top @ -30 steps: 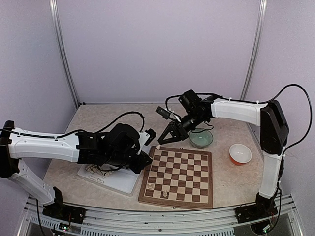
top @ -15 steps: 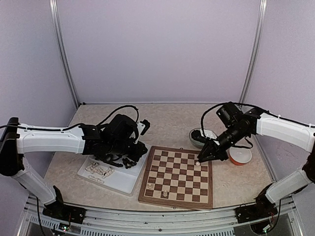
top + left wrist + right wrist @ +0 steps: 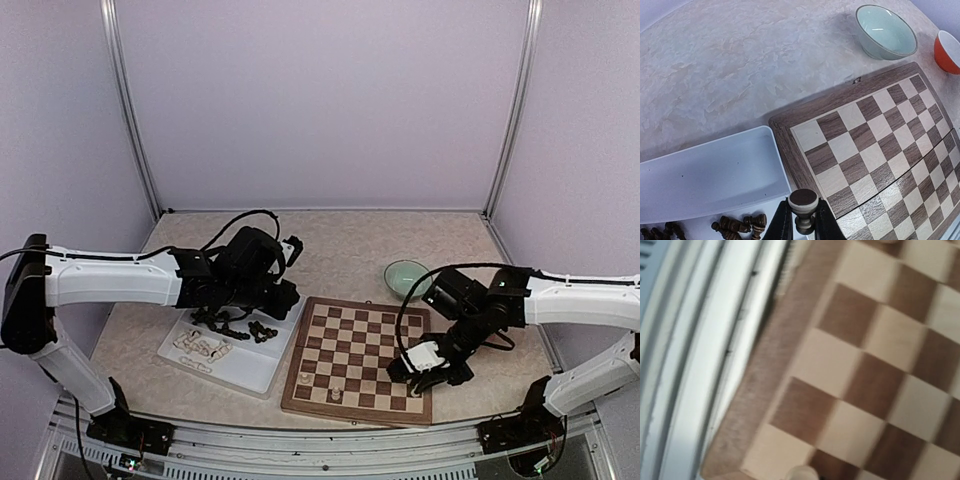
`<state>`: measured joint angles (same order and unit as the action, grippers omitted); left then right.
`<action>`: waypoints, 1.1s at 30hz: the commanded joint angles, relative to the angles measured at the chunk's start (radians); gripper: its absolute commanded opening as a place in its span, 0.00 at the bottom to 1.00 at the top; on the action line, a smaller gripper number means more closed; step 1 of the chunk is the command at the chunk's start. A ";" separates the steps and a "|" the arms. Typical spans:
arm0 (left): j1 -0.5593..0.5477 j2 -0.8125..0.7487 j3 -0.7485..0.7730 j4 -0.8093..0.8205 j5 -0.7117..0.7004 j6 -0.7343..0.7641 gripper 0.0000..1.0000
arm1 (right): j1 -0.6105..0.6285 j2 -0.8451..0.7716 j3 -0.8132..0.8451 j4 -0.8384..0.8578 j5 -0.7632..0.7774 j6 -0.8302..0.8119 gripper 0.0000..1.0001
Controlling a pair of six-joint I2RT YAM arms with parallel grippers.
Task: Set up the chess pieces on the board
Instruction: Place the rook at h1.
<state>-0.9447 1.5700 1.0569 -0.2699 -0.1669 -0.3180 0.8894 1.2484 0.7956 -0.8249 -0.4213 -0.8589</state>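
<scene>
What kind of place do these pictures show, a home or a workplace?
Most likely a robot test cell in a laboratory, not a home: plain lilac panels held by metal posts enclose a table, and the left arm and right arm are bolted to a rail at its near edge.

No writing, number, brand or sign can be read on anything in these views. The nearest thing to one is a tiny dark speck [image 3: 856,80] on the brown rim of the board [image 3: 840,97]. It sits well beyond the left gripper [image 3: 801,224], off to the right of its fingers, and is too small to make out.
</scene>
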 commanded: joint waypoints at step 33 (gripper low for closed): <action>0.003 -0.009 0.026 0.003 0.347 -0.008 0.04 | 0.048 0.067 0.263 -0.006 0.067 0.043 0.39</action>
<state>-0.9428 1.5513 1.0386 -0.2710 -0.0269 -0.3397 1.0264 1.3128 0.9264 -0.8528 -0.3164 -0.8440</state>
